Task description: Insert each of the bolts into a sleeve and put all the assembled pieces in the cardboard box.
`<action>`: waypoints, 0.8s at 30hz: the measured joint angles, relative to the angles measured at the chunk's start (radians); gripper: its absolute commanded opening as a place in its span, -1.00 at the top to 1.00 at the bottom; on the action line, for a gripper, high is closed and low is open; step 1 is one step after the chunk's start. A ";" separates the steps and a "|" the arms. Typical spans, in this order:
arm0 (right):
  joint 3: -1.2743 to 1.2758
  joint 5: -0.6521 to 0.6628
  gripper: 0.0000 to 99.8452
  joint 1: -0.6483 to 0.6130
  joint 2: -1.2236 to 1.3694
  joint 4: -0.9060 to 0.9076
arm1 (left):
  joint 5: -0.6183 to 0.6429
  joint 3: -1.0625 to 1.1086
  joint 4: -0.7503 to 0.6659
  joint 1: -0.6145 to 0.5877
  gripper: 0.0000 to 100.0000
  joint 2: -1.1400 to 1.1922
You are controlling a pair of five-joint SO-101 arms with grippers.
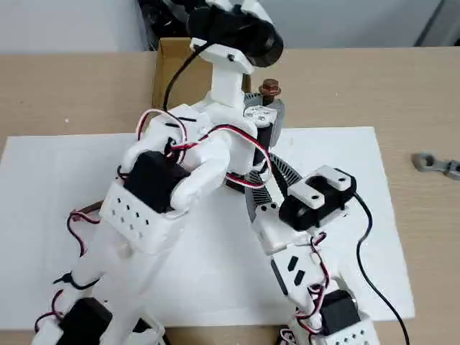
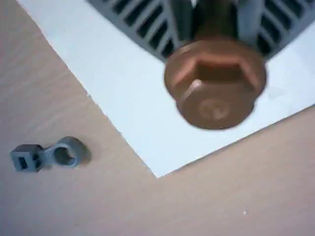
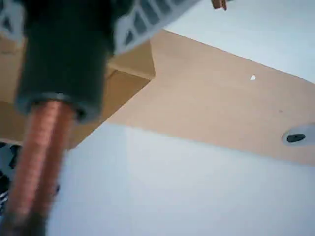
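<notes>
Item: copper bolt [image 2: 214,83], clamped in the left pincer [image 2: 214,22], head poking out past the tips. Dark sleeve [image 3: 64,59], apparently gripped by the right pincer [image 3: 78,24], with thread showing through it. Handling: keep bolt and sleeve in line and push home squarely. Cardboard box [image 1: 169,65] sits just behind.

No text, label or number is readable.
</notes>
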 measured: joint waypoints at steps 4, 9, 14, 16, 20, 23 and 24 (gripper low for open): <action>0.000 0.000 0.99 -0.005 0.000 0.000 | 0.000 0.000 0.002 0.000 0.99 -0.008; 0.000 0.000 0.99 -0.005 0.000 0.000 | 0.000 0.084 -0.006 0.000 0.99 -0.051; 0.000 -0.002 0.99 -0.005 0.000 0.000 | 0.000 0.216 -0.057 0.000 0.99 -0.130; 0.000 -0.002 0.99 -0.005 0.000 0.000 | 0.000 0.279 -0.089 0.002 0.99 -0.166; 0.000 -0.002 0.99 -0.005 0.000 0.000 | 0.000 0.374 -0.140 0.015 0.96 -0.230; -0.002 -0.002 0.99 -0.005 0.000 0.000 | 0.000 0.385 -0.149 0.018 0.78 -0.245; -0.002 -0.002 0.99 -0.005 -0.002 0.000 | 0.000 0.385 -0.149 0.018 0.73 -0.245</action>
